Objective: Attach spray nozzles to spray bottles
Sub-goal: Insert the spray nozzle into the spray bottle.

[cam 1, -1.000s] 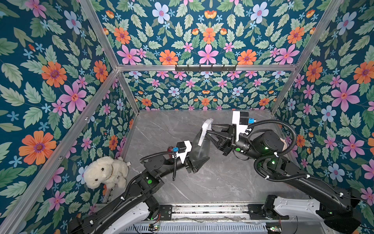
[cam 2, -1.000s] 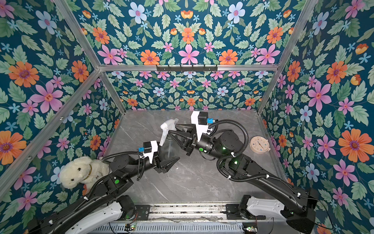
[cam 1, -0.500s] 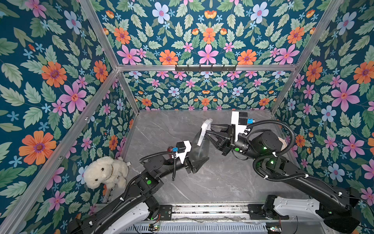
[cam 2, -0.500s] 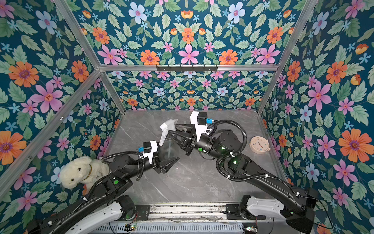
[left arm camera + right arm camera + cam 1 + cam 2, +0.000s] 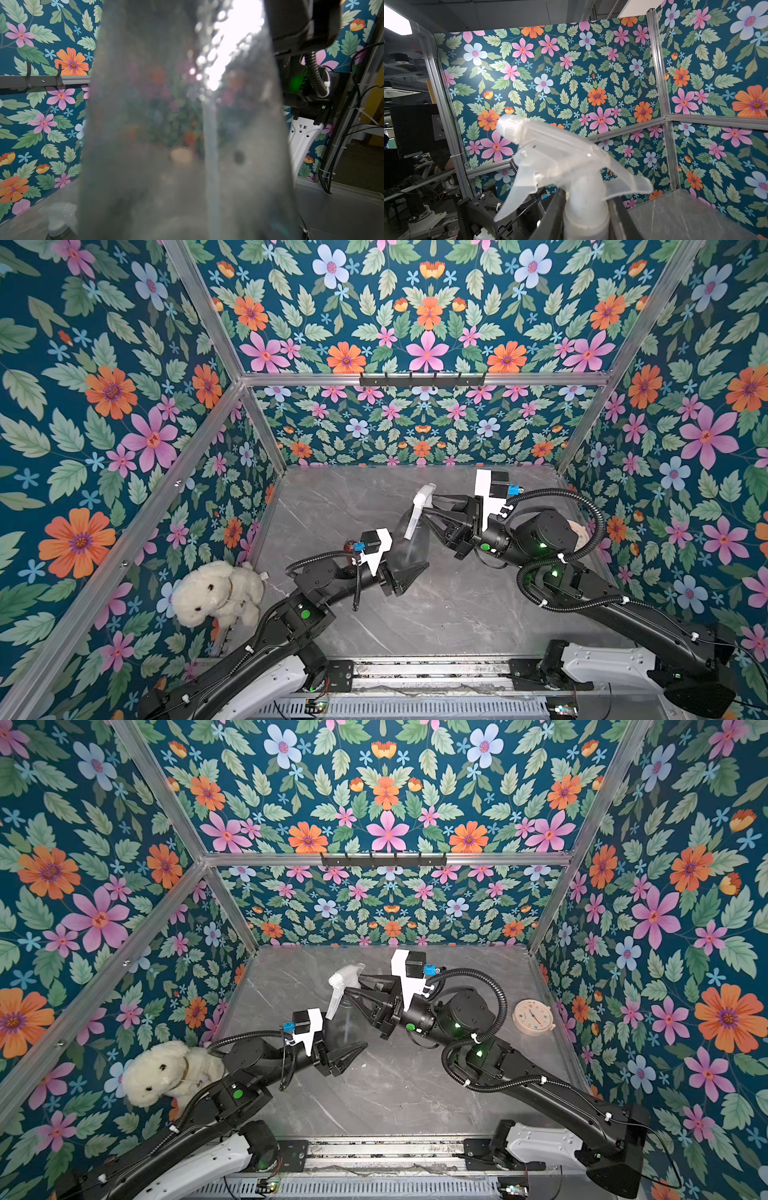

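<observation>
Over the last second almost nothing has shifted: the spray nozzle [image 5: 420, 506] and the smoky-grey bottle [image 5: 409, 545] sit where they were, neither pair of jaws has widened or narrowed, and only the right wrist has turned a shade; I judge from this that the head is already seated on the neck and is being tightened, not still being lowered in. The bottle stands near the middle of the bench [image 5: 457, 614], a little toward 10 o'clock; the left jaws, reaching in from 7 o'clock, grasp its wide lower body; the right jaws, coming from 3 o'clock, are clenched on the ribbed collar [image 5: 585, 216] just below the trigger. The bottle is a translucent cone, cloudy and glossy, with a bright glare streak in the left wrist view; the thin pale dip tube [image 5: 211, 145] runs down inside it. The nozzle is whitish, semi-clear moulded plastic with a long curved trigger. A second trigger head on a bottle [image 5: 60, 220] looks already fitted. A soft cream plush toy [image 5: 216, 599] sits at 8 o'clock; a small round clock [image 5: 533, 1017] lies at 3 o'clock.
</observation>
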